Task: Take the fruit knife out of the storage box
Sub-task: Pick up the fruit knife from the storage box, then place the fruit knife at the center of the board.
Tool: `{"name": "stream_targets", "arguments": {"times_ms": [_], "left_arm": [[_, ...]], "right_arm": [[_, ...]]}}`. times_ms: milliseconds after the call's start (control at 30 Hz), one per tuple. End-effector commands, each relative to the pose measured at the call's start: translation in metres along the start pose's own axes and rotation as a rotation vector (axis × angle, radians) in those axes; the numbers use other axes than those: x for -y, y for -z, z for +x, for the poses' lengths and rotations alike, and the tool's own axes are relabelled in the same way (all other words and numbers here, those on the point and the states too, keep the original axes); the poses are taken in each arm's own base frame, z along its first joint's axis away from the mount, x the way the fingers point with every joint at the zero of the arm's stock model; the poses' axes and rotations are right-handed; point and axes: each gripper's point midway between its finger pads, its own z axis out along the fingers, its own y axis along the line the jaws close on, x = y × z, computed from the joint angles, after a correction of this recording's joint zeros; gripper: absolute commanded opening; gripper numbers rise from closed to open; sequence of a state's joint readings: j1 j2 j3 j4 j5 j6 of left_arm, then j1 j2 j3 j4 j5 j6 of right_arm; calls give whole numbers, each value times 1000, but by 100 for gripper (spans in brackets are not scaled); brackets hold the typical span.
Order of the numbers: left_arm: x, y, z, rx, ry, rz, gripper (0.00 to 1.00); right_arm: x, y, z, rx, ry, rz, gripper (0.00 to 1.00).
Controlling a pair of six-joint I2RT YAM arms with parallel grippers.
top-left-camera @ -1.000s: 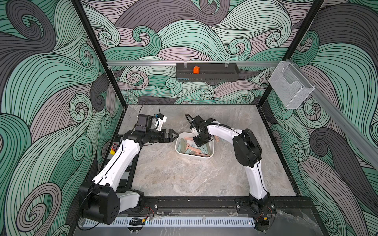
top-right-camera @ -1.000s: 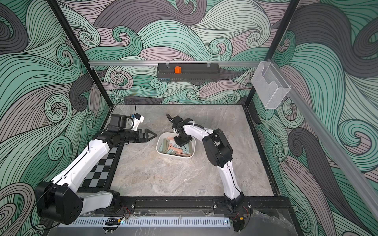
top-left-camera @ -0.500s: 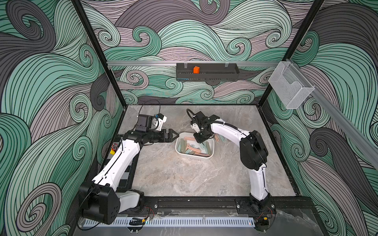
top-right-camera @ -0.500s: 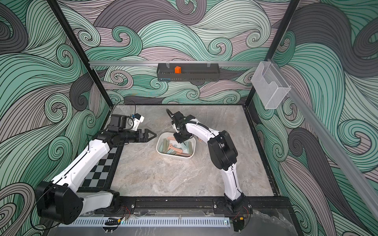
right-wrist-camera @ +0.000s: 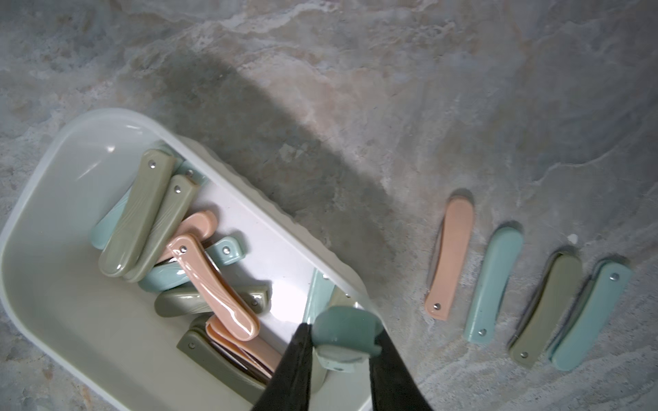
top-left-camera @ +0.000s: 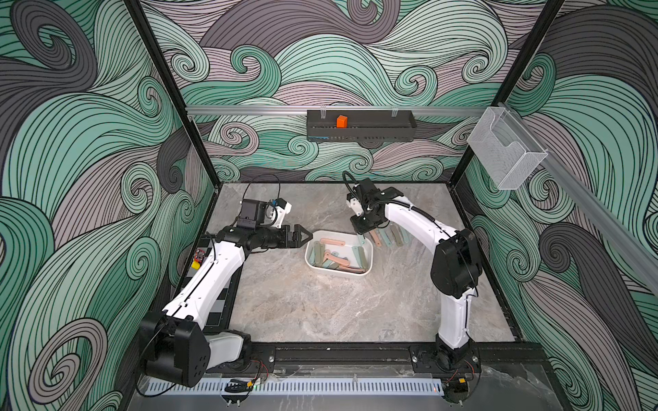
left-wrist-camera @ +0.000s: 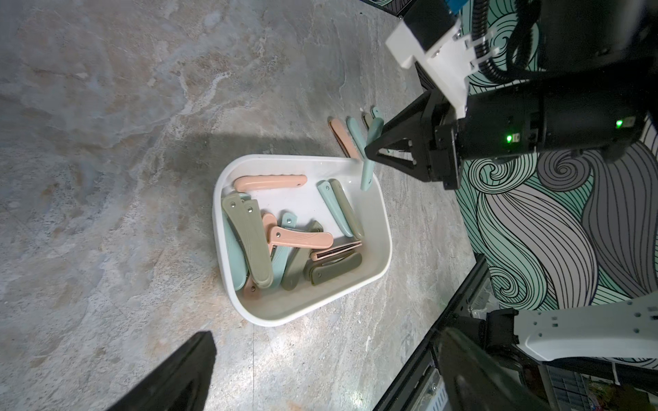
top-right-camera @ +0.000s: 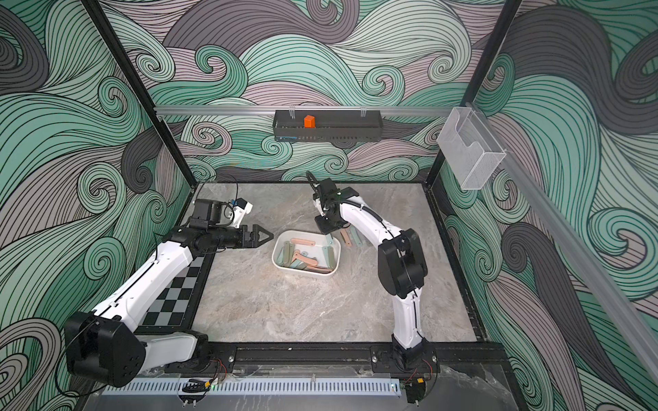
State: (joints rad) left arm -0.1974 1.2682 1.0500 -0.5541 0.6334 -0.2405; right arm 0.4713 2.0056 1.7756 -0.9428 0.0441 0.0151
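Marble table [top-left-camera: 320, 313] lies bare in front, and past that stretch sits the white box [top-left-camera: 329, 271], with a heap [left-wrist-camera: 299, 240] of folded pink, olive and teal fruit knives in it. Just beside its left end the left gripper [top-left-camera: 304, 236] hovers with jaws spread wide and nothing between them. Over the box's far right corner the right gripper [right-wrist-camera: 341, 341] is clamped on a teal knife [left-wrist-camera: 366, 174], pinched near its middle, so the body sticks out crosswise from the fingers with its lower end about level with the rim; I cannot tell whether it is fully clear of the wall. Beyond that corner, on the table, a row [right-wrist-camera: 495, 284] of four knives lies side by side: pink nearest the box, then teal, olive, teal. The step in hand looks like carrying this one out to join them. To do it well, I would first raise it until the lower end plainly clears the rim, then move sideways slowly, since the body sticks out on both sides of the grip. Lower it at a free spot beside the row, let the end touch, lay it parallel, then release. Farther back, the swirl-patterned wall carries a black tray [top-left-camera: 359, 126] holding an orange block [top-left-camera: 341, 121], and a wire basket [top-left-camera: 505, 156] hangs on the right rail.
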Motion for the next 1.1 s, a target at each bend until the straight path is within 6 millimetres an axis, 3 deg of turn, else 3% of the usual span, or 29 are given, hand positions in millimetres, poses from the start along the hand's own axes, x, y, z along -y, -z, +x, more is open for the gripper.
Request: {"name": "stream_targets", "arguments": {"times_ms": [0,233,600,633,767,933,1067], "left_arm": [[4,2,-10,29,-5,13,99],[12,-2,-24,40,-9,38,99],[31,-15,-53,45,-32,72,99],[27,-23,-53,26,-20,71,99],[27,-26,-56,23,-24,69,99],[24,-29,-55,16,-16,65,99],[25,-27,-51,17,-15,65,99]], "right_arm": [[21,10,-2,6,-12,15,29],[59,0,-9,6,-103,24,29],[85,-28,-39,25,-154,1,29],[88,-28,-43,34,-167,-7,29],[89,-28,-50,48,-189,-40,29],[84,-24,-44,41,-199,-66,33],[69,-10,-37,45,-204,-115,40]]}}
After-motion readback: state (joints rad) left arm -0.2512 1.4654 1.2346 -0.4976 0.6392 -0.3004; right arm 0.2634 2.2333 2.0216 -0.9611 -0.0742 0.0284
